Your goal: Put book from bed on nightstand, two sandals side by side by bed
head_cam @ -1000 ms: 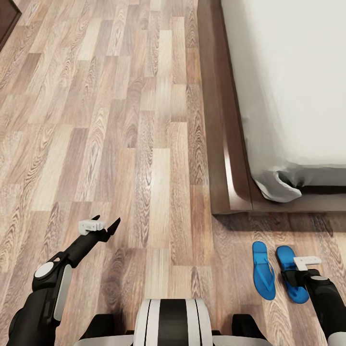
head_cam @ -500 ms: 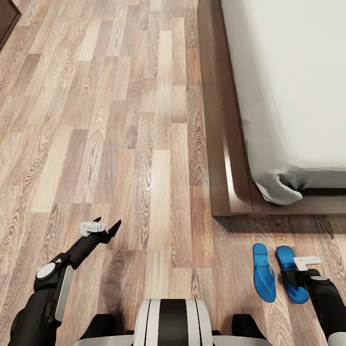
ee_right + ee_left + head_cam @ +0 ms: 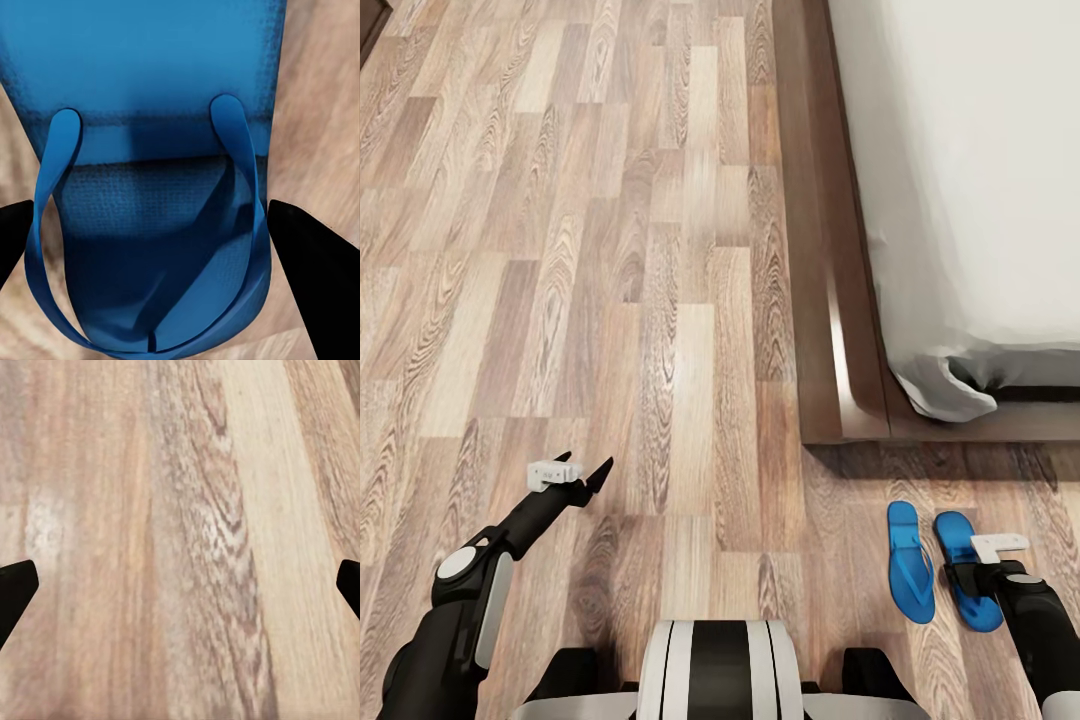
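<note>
- Your right gripper (image 3: 180,225) grips the right-hand blue sandal (image 3: 967,583) between its fingers.
- The other sandal (image 3: 909,562) lies just beside it on the wood-plank floor (image 3: 610,250), near the bed (image 3: 960,180) corner.
- Your left gripper (image 3: 582,473) is spread wide, empty.

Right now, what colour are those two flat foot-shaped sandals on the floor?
Bright blue sandals, straps included; clearest in the right wrist view.
</note>
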{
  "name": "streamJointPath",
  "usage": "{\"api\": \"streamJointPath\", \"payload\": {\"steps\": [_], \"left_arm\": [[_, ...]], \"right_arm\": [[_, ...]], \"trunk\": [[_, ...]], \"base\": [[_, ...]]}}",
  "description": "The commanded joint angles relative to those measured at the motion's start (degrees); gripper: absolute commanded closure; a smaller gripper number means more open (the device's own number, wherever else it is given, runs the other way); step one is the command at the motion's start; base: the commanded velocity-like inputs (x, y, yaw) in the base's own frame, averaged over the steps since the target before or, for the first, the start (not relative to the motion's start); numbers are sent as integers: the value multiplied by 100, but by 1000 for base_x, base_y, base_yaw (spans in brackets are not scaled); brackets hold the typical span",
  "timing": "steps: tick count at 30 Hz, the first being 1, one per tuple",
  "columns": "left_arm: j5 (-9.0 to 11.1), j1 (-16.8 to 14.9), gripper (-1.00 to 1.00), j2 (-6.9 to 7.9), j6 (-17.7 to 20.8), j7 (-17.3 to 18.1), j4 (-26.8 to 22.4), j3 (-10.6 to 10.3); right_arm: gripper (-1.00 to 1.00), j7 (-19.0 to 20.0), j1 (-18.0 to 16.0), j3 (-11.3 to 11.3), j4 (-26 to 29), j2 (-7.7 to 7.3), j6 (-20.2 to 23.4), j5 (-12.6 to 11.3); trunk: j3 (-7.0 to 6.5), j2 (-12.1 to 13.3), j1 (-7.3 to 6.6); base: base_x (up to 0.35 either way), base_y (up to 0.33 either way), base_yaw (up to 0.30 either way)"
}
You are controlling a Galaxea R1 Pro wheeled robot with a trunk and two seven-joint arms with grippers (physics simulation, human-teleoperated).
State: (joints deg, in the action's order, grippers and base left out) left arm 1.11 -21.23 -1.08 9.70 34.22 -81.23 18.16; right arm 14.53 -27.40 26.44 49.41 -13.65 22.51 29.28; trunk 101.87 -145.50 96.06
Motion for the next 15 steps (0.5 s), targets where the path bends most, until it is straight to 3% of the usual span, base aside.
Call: {"api": "streamJointPath", "payload": {"steps": [1, 15], "left_arm": [[12, -4, -100, -7, 49, 43, -6, 15], [12, -4, -100, -7, 49, 47, -5, 12]], "right_arm": [[100, 51, -2, 15, 8, 3, 16, 60], [100, 51, -2, 13, 8, 3, 14, 60]], "trunk": [[3, -1, -1], [91, -7, 10]], "base": [[0, 0, 0], [0, 0, 0]]}}
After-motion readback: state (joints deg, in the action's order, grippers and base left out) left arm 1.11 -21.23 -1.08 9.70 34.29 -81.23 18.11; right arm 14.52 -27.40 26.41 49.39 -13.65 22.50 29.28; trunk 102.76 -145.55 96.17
